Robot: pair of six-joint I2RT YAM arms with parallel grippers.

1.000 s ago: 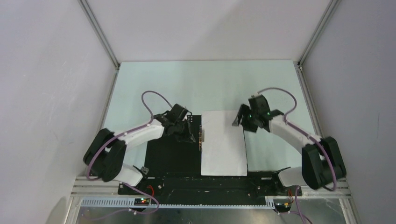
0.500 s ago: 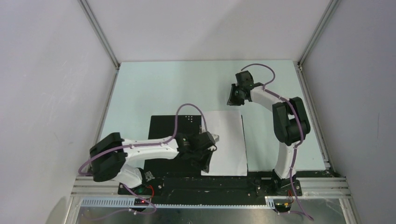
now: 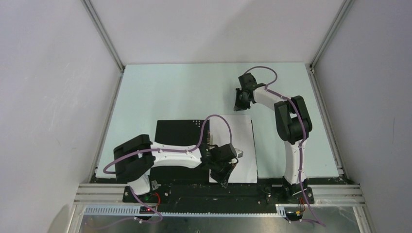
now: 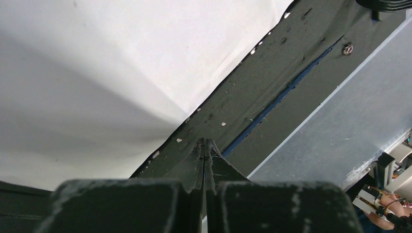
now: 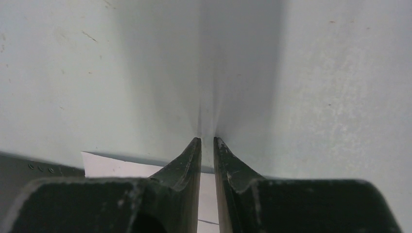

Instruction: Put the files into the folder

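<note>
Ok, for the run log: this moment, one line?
files on open folder | left gripper shut at files' near edge | right gripper slightly open, empty

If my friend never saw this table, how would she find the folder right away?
Start at the pale green table and look along its near edge, just left of the middle. The folder lies open and flat there, a black rectangle. The files along its right side are plain white, so it is the only black sheet there, with tiny white dots near its far edge.
</note>
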